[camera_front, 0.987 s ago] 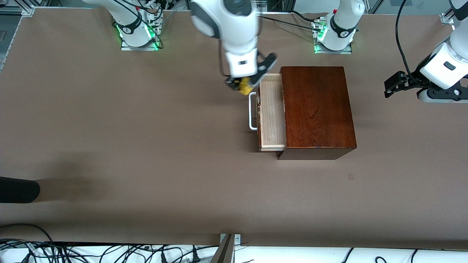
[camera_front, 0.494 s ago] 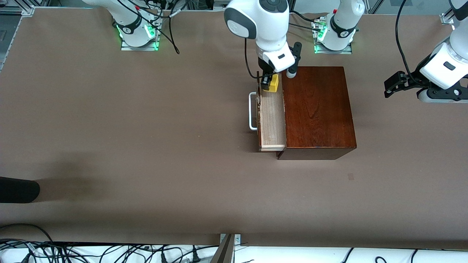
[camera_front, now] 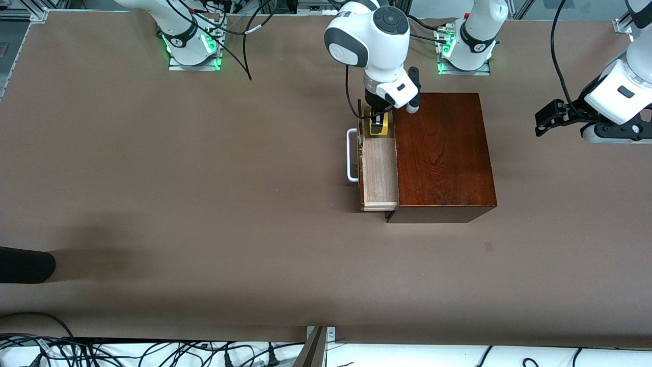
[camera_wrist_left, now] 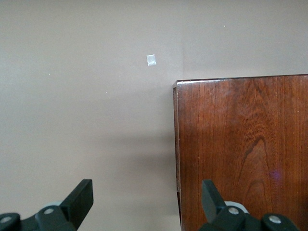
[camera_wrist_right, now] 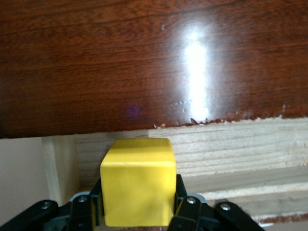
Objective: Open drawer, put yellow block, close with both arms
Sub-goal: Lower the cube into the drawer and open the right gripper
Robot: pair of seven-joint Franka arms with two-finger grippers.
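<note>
The drawer (camera_front: pixel 379 171) stands pulled out of the dark wooden box (camera_front: pixel 440 153), its white loop handle (camera_front: pixel 351 155) facing the right arm's end of the table. My right gripper (camera_front: pixel 377 125) is shut on the yellow block (camera_front: pixel 379 124) and hangs over the drawer's end nearest the robot bases. The right wrist view has the yellow block (camera_wrist_right: pixel 138 180) between the black fingers (camera_wrist_right: pixel 182 201), with the drawer's pale wood (camera_wrist_right: pixel 231 144) under it and the box's glossy top (camera_wrist_right: pixel 144 62) beside it. My left gripper (camera_front: pixel 541 122) waits open over the table at the left arm's end; the left gripper (camera_wrist_left: pixel 144 199) holds nothing, and the box's corner (camera_wrist_left: pixel 240 144) shows in its view.
A dark rounded object (camera_front: pixel 25 265) juts in at the table's edge toward the right arm's end. Cables (camera_front: pixel 153 354) lie along the table's edge nearest the front camera. A small pale patch (camera_wrist_left: pixel 151 60) marks the brown table near the box.
My right gripper has carried the yellow block from beside the drawer's front to over the open tray and lowered it there. The left arm has not moved.
</note>
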